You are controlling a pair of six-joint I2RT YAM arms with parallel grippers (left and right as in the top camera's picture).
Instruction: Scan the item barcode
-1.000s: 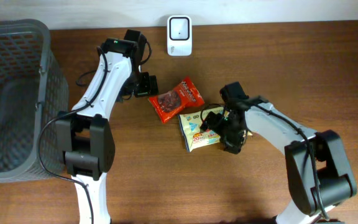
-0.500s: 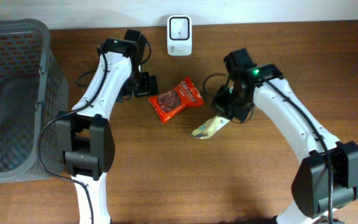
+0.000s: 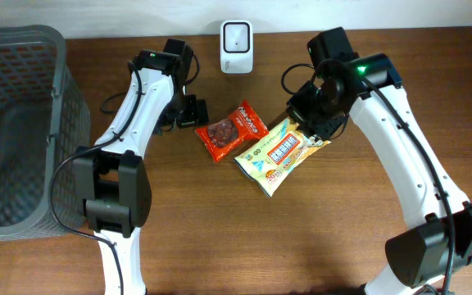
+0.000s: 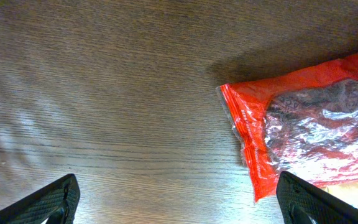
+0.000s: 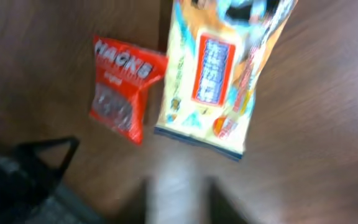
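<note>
A: Basket far left on the worktop, scanner at the back edge, centre.

B: In front of the scanner lies the small pouch, and the long packet is just right of it, edges meeting.

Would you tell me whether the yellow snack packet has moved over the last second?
Yes. The yellow packet has shifted up-right in the overhead view, slightly nearer the white scanner.

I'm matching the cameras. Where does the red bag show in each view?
Overhead: red bag at centre.
Left wrist: red bag at the right edge.
Right wrist: red bag upper left.
Shared landmark: yellow pack beside it, only a sliver in left wrist, bottom right.
</note>
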